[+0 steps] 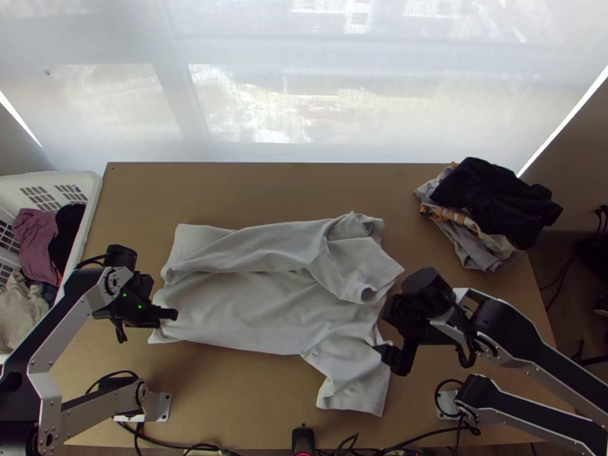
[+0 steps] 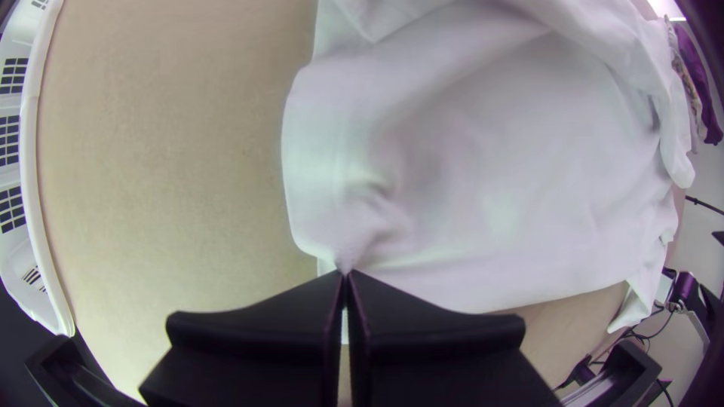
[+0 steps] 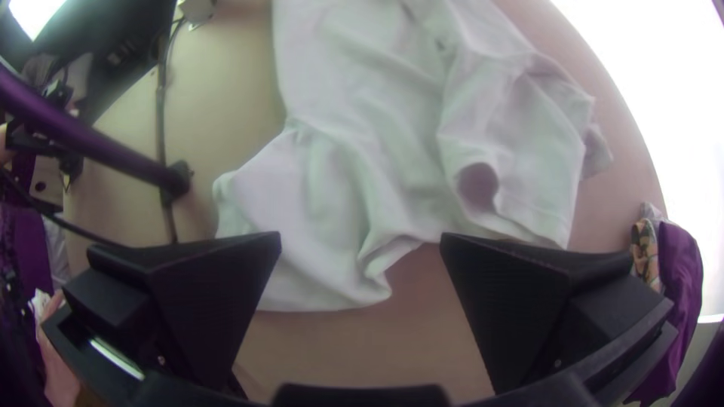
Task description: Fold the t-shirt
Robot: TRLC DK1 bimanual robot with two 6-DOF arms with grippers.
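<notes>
The light grey t-shirt (image 1: 251,304) lies across the table, its far side folded over toward the middle and one sleeve spread toward the near edge. At its left end, my left gripper (image 1: 169,312) is at the near corner of the hem. In the left wrist view, the left gripper (image 2: 345,276) is shut on the shirt (image 2: 483,166), whose cloth puckers at the fingertips. My right gripper (image 1: 385,359) is at the shirt's right edge, by the near sleeve. In the right wrist view, the right gripper (image 3: 360,240) stands open, with shirt cloth (image 3: 332,188) between and beyond its fingers.
A white basket (image 1: 90,205) with clothes stands at the table's left. A pile of folded clothes (image 1: 494,205), black on top, lies at the far right corner. Cables (image 1: 197,447) run along the near edge. Bare table (image 1: 289,186) lies beyond the shirt.
</notes>
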